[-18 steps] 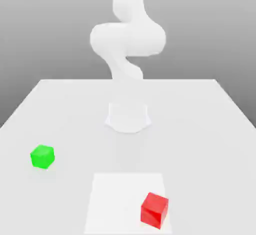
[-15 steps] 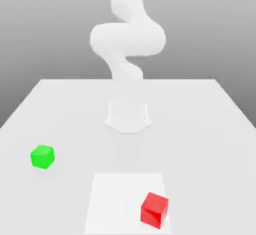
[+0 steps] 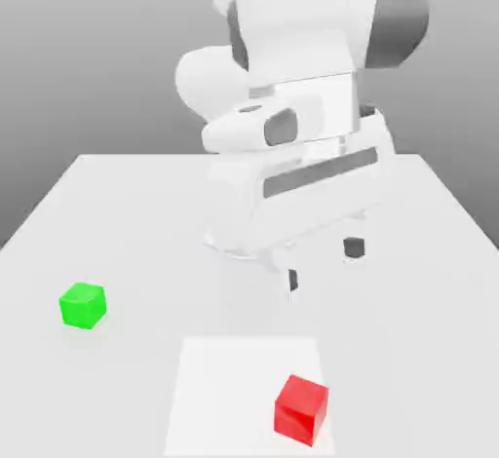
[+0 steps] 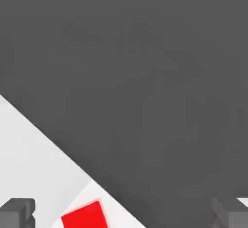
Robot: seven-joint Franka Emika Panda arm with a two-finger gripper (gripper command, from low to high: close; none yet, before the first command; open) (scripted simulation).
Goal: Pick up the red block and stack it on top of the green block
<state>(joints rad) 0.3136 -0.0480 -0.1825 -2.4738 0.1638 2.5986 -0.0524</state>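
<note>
Fingers (image 3: 292, 279) spread wide, nothing between them; dark tips hang above worktop (image 3: 429, 281), gripper (image 3: 322, 263) pointing down. Hand view: both tips (image 4: 17, 211) at frame edge, red block (image 4: 85, 216) between them, lower down. Red block (image 3: 300, 407) on paler square patch (image 3: 224, 388), near edge, exterior view's right. Green block (image 3: 83, 305) on worktop, exterior view's left, well apart from red. Blocks not stacked. Arm (image 3: 292, 66) looms over middle of worktop.

red block (image 4: 85, 217): in the hand view, cut off by the frame edge, only its upper part shows
fingertips (image 4: 18, 211): both clipped at the hand view's edge
arm (image 3: 292, 66): top runs out of the exterior view
table (image 3: 117, 212): near edge cut off
</note>
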